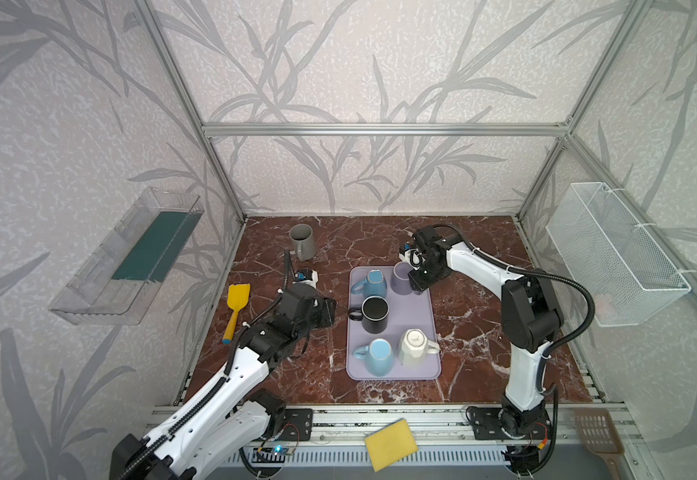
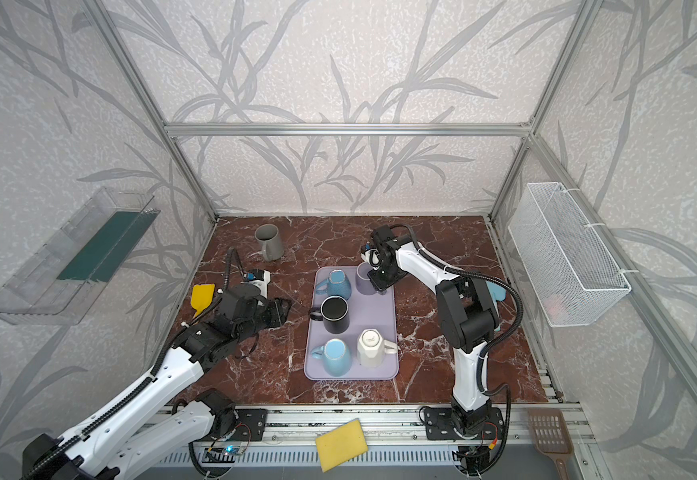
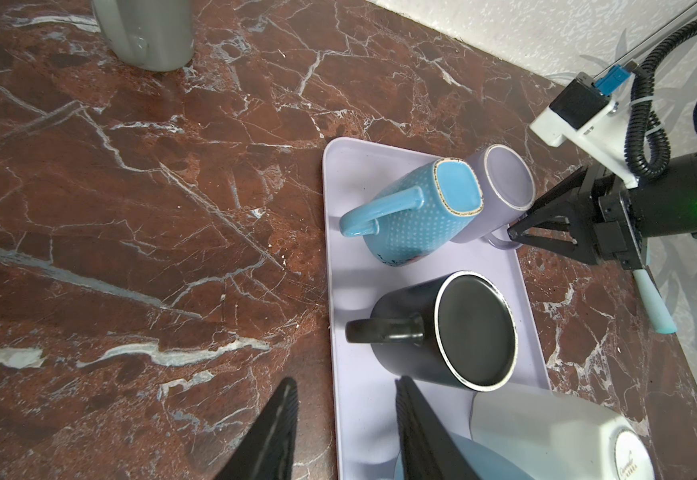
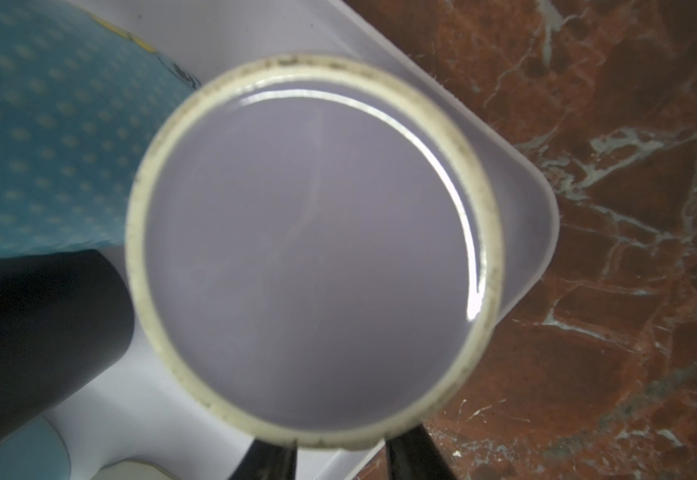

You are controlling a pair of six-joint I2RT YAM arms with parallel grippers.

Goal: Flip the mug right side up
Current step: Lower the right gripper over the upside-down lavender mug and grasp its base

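Right gripper (image 1: 416, 287): positioned at the far right corner of the tray (image 1: 417, 316), against the right side of the lavender mug (image 1: 401, 276). In the right wrist view, its 2 fingers (image 4: 413, 457) stand apart at the edge of the mug's base, and the base hides whatever lies between them. In the left wrist view, the fingertips (image 3: 515, 233) reach the mug's handle. Whether the jaws are clamped on the handle cannot be told.

Lavender mug: upside down, base up, mouth on the tray, handle turned toward the right gripper. Both top views show it in the tray's far right corner.

Left gripper (image 1: 329, 311): held above the table (image 1: 471, 291), just left of the tray and level with the black mug (image 1: 375, 313). Its fingers (image 3: 272, 432) are spread with nothing between them; the gripper is released.

Other items on the tray:
- Dotted blue mug (image 1: 374, 282): base up, just beside the lavender mug on its left and appearing to touch it.
- Black mug: centre of the tray, handle to the left.
- Light blue mug (image 1: 378, 357): near left corner, handle to the left.
- White mug (image 1: 415, 347): near right corner, base up.

Items off the tray:
- Grey mug (image 1: 302, 242): upright on the table, far left.
- Yellow spatula (image 1: 236, 309): flat at the table's left edge
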